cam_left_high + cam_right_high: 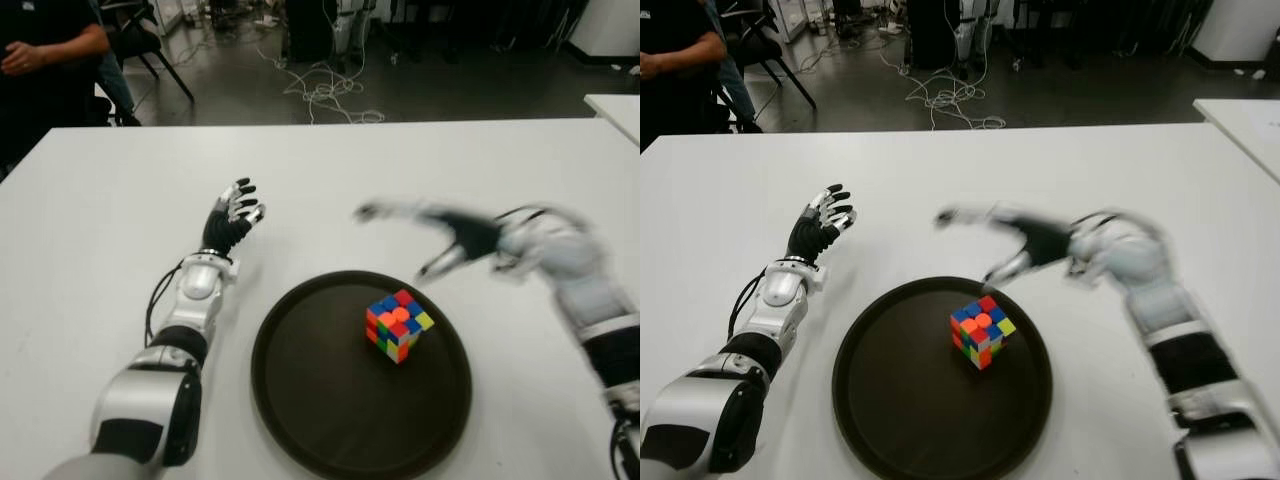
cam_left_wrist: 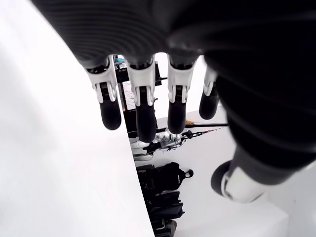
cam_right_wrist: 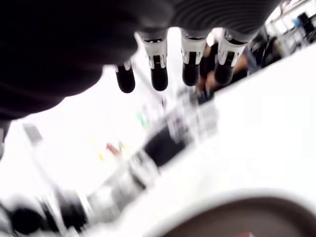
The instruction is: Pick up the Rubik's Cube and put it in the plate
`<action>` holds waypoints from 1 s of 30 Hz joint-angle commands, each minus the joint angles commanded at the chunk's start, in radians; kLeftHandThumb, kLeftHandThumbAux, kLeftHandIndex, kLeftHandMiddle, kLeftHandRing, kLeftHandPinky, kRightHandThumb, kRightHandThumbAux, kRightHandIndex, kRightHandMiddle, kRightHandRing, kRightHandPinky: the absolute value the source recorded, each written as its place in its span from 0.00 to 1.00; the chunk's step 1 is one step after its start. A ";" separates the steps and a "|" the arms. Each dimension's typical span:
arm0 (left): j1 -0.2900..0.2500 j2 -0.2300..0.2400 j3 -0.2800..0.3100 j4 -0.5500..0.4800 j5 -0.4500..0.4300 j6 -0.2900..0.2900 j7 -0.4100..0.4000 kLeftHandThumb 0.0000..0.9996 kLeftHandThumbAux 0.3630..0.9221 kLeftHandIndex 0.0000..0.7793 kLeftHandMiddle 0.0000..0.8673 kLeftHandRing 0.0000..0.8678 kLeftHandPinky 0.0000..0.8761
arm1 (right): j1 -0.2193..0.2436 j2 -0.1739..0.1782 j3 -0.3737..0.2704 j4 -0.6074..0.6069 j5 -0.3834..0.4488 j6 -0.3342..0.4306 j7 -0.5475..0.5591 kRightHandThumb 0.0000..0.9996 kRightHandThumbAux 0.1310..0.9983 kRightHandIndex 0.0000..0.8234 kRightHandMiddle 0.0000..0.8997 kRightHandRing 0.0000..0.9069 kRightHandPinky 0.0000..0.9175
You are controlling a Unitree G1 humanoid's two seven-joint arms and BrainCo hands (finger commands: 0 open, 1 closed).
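The Rubik's Cube [image 1: 398, 325] sits inside the dark round plate [image 1: 320, 400], toward its far right part, with nothing touching it. My right hand [image 1: 440, 235] hovers above the table just beyond the plate's far right rim, fingers spread and empty. In the right wrist view its fingers [image 3: 159, 74] hang straight with nothing between them, and the plate's rim [image 3: 247, 207] shows below. My left hand [image 1: 232, 215] shows to the left of the plate over the white table [image 1: 100, 220], fingers extended and empty.
A person in dark clothing [image 1: 45, 60] sits past the table's far left corner. Cables [image 1: 320, 90] lie on the floor behind the table. A second white table's corner [image 1: 615, 110] shows at the far right.
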 joint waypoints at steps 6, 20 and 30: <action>-0.002 0.003 -0.004 0.003 0.004 0.000 -0.003 0.16 0.52 0.19 0.21 0.21 0.17 | -0.074 0.142 -0.148 0.247 -0.046 -0.120 -0.309 0.01 0.31 0.01 0.03 0.00 0.00; -0.009 0.003 -0.008 0.005 0.003 0.008 -0.004 0.16 0.51 0.18 0.20 0.20 0.19 | -0.055 0.253 -0.183 0.868 -0.179 -0.185 -0.726 0.09 0.55 0.21 0.26 0.25 0.24; -0.011 -0.003 -0.001 0.006 -0.007 0.014 -0.014 0.17 0.51 0.18 0.21 0.23 0.23 | -0.056 0.295 -0.110 0.701 -0.309 -0.052 -0.913 0.10 0.68 0.22 0.29 0.30 0.32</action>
